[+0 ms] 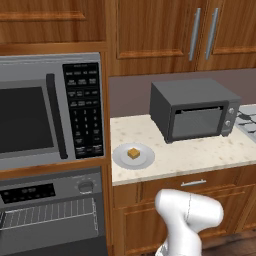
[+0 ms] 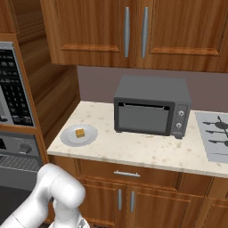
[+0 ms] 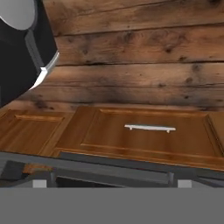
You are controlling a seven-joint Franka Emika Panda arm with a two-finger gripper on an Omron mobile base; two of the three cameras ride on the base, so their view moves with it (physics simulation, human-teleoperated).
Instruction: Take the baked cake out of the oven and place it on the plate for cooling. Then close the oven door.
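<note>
The cake (image 1: 133,153), a small golden-brown cube, sits in the middle of the round pale plate (image 1: 121,159) on the counter, beside the oven column; both also show in the right base view, cake (image 2: 80,132) on plate (image 2: 69,137). The oven (image 1: 55,189) stands open below the microwave, its wire rack (image 1: 50,212) exposed. A dark strip (image 1: 50,247) along the bottom edge under the rack may be the lowered oven door. My gripper (image 3: 112,183) is low, open and empty, facing a wooden drawer front (image 3: 135,140).
A microwave (image 1: 50,110) with a keypad sits above the oven. A dark toaster oven (image 1: 195,110) stands on the speckled counter (image 1: 200,150), with a cooktop (image 2: 216,133) to its right. Wooden cupboards hang above and below. A dark shape with a pale edge (image 3: 26,61) fills the hand view's top left.
</note>
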